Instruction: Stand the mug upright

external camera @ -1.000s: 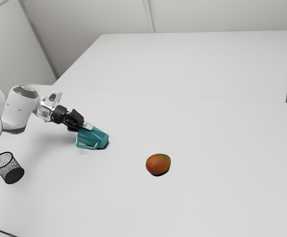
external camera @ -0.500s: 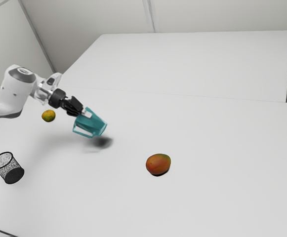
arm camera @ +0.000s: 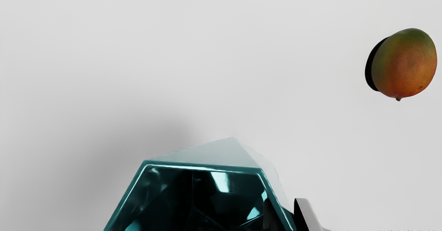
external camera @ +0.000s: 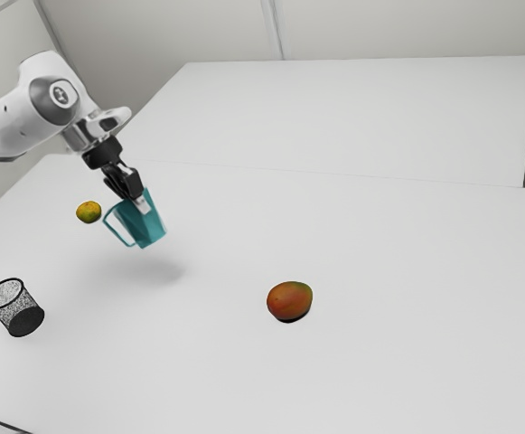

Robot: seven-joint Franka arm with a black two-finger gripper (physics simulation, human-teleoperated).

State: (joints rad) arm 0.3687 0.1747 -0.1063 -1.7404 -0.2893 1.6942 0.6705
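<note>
Exterior view: the mug (external camera: 146, 224) is suspended left of centre in the frame, above the table (external camera: 407, 298), with its soft shadow (external camera: 149, 270) separated from its base. The mouth is directed upward and the base downward, close to an upright attitude; whether the axis is exactly vertical cannot be determined. The gripper (external camera: 142, 204) is closed on the mug at its rim. In the wrist view, one finger (arm camera: 306, 213) is seen outside the wall and a dark shape inside the mouth, which is judged to be the opposing finger. A rim grip of this type is presumably used so that the base is left unobstructed for seating. The handle (external camera: 118, 227) is directed toward the left of the frame, away from the pinched wall, and is not used for the grip. Clearance should be maintained until the base is level; if contact is made at an edge, tipping may result. The mango (external camera: 289, 300) is located just below centre, the yellow-green fruit (external camera: 89, 212) at left, and the mesh cup (external camera: 14, 308) at lower left, all on the table and apart from the mug. The table is matt white and is crossed by a faint seam; plain pale walls (external camera: 407, 27) are seen behind.
</note>
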